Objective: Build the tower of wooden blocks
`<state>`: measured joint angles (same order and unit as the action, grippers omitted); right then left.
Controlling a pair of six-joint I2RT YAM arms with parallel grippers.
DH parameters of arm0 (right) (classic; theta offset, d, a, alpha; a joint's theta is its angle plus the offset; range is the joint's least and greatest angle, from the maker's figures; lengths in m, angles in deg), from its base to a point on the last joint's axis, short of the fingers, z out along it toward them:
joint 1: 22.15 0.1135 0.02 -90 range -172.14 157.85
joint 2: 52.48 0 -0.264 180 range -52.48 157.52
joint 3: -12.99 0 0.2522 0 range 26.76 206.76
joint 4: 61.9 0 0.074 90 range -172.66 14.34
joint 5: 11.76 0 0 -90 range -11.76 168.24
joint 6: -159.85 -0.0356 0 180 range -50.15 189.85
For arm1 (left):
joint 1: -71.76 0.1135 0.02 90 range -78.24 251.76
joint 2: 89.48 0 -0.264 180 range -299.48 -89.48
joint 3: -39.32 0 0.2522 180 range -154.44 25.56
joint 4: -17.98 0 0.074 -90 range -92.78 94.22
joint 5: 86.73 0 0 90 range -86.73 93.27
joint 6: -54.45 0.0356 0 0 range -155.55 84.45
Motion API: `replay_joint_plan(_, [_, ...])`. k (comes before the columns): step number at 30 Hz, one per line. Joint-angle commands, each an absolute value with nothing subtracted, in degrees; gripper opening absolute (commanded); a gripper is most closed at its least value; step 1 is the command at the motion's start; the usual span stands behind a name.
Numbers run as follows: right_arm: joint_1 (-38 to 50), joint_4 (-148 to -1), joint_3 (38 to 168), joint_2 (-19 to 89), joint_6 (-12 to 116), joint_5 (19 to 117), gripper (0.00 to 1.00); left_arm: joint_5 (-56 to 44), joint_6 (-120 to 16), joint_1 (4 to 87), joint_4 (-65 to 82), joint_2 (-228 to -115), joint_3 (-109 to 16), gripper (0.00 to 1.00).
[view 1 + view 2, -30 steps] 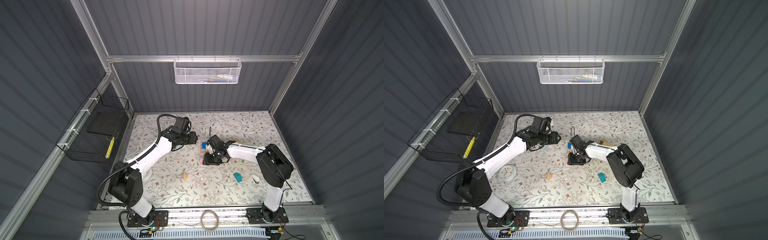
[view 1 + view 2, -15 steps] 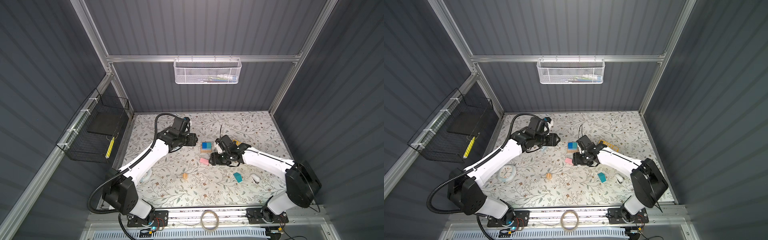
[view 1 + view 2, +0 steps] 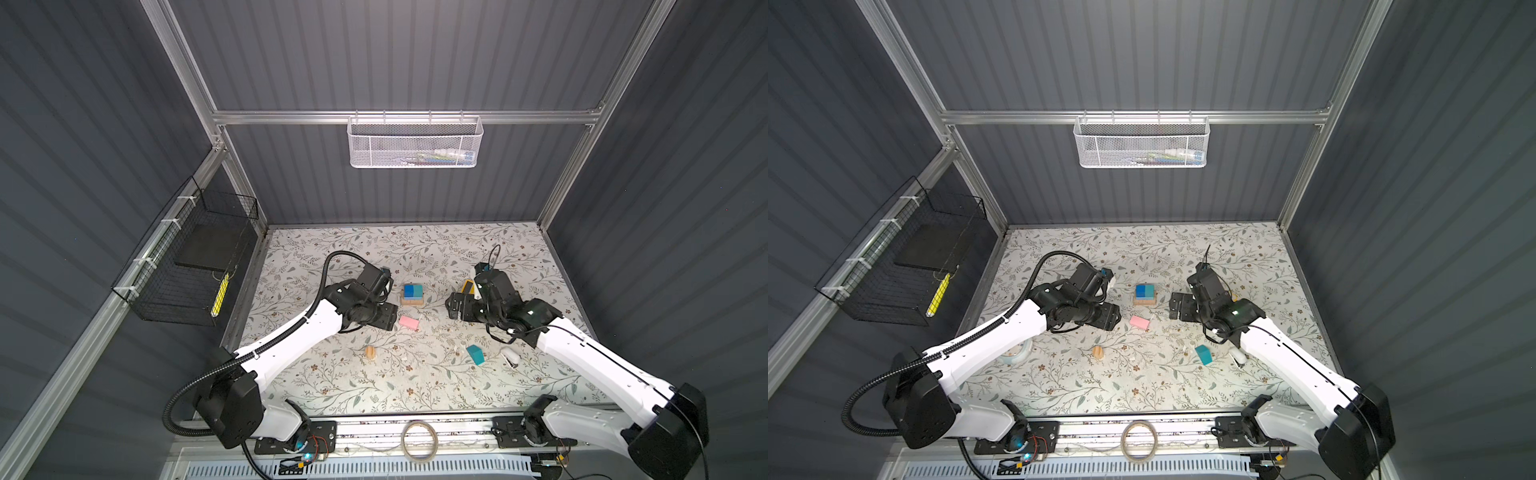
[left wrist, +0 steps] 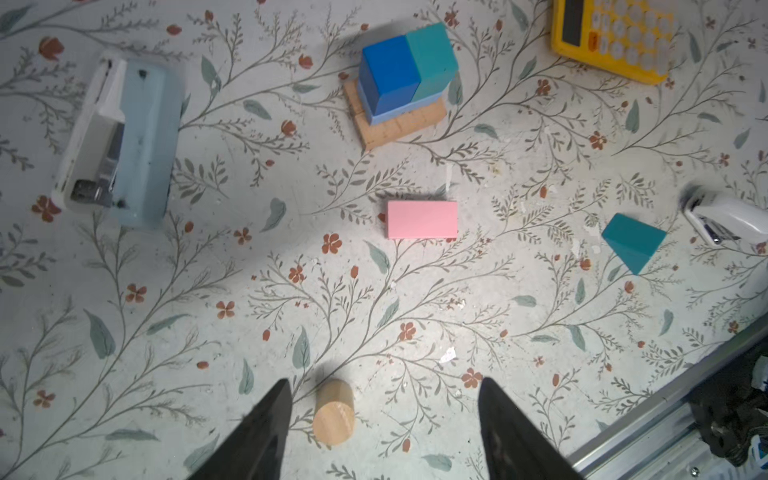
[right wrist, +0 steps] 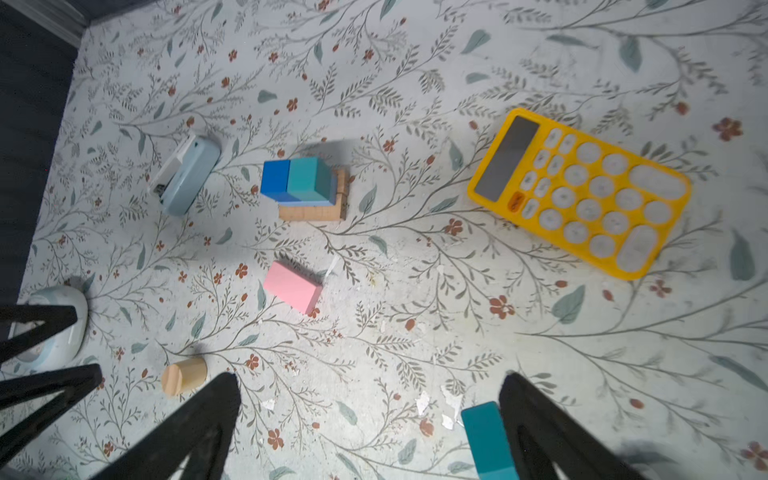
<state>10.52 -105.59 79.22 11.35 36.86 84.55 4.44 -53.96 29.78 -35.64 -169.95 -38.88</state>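
The wood block tower (image 3: pixel 412 294) (image 3: pixel 1145 294) stands mid-table: a dark blue and a teal block side by side on a light blue slab over tan bars (image 4: pixel 401 83) (image 5: pixel 303 187). A pink block (image 3: pixel 408 323) (image 4: pixel 422 219) (image 5: pixel 292 286) lies flat just in front of it. The teal roof piece (image 3: pixel 475 354) (image 5: pixel 486 436) lies on its side nearer the front right. My left gripper (image 3: pixel 386 318) (image 4: pixel 382 384) hovers open and empty left of the pink block. On the tower's right, my right gripper (image 3: pixel 455 307) (image 5: pixel 370 380) hangs wide open and empty.
A yellow calculator (image 5: pixel 577 191) (image 3: pixel 467 286) lies behind the right gripper. A pale blue stapler (image 4: pixel 120 141) (image 5: pixel 187 174) sits left of the tower. A tan wood cylinder (image 3: pixel 370 352) (image 4: pixel 333 411), a small white stapler (image 3: pixel 510 357) and a tape roll (image 3: pixel 1017 355) lie towards the front.
Both grippers have opened wider. The right arm has drawn back to the right, away from the pink block and tower. The left gripper has shifted slightly towards the front.
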Motion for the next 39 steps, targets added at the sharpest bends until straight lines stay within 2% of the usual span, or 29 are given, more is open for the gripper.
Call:
replay_joint_plan(1, [7.8, -104.8, 78.5, 8.4, 37.6, 86.3, 0.99, 5.0, -56.1, 29.1, -35.0, -167.8, -37.4, 0.72])
replay_joint_plan(10, [1.7, -98.3, 83.6, 7.8, 39.7, 83.4, 0.99, 6.7, -57.1, 27.7, -30.7, -168.6, -34.6, 0.77])
replay_joint_plan(18, [-2.4, -93.4, 92.0, 11.2, 34.7, 77.4, 0.99, 9.9, -56.2, 27.6, -30.0, -171.5, -35.5, 0.83])
replay_joint_plan(26, [-4.0, -85.4, 85.7, 13.1, 28.8, 70.6, 0.99, 11.7, -56.5, 25.4, -29.9, -175.0, -35.9, 0.85])
replay_joint_plan(39, [-6.8, -83.8, 82.2, 12.0, 26.7, 70.4, 0.99, 15.6, -59.2, 21.4, -28.7, -184.4, -40.5, 0.91])
